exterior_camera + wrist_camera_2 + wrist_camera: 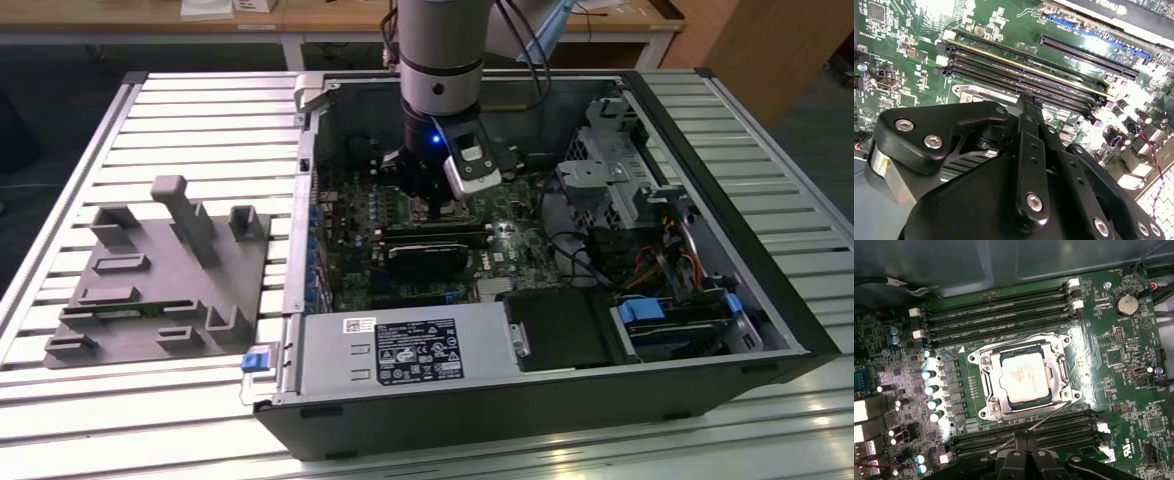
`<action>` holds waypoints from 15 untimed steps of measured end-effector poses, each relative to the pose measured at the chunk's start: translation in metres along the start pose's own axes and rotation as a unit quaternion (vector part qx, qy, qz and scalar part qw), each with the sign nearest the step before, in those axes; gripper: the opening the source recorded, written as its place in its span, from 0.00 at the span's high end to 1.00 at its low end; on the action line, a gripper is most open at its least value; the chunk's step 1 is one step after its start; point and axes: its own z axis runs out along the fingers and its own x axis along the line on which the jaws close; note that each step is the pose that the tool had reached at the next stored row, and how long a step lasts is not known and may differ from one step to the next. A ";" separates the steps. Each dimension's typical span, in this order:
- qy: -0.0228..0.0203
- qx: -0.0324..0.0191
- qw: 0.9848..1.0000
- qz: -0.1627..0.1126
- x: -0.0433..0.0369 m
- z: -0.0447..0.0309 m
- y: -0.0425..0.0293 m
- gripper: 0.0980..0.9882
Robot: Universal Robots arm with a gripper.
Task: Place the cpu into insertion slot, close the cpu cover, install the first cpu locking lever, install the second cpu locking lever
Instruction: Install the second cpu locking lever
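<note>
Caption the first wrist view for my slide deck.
The cpu sits in its socket under the closed cpu cover, gripper nearby.

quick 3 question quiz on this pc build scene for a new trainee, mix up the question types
1. True or false: in the first wrist view the cpu sits inside the insertion slot.
2. In the first wrist view, the cpu cover is: A) lying flat around the cpu, B) standing upright, C) lying on the grey fixture outside the case.
3. In the exterior view, what stands on the slatted table on that view's left of the computer case?

Key: 1. True. 2. A. 3. A grey fixture with upright posts.
</note>
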 end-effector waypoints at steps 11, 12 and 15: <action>0.000 -0.001 1.000 -0.012 -0.0010 0.0021 -0.0056 0.99; 0.000 -0.001 1.000 -0.013 -0.0012 0.0022 -0.0065 0.99; 0.001 -0.003 1.000 -0.017 -0.0012 0.0024 -0.0080 0.99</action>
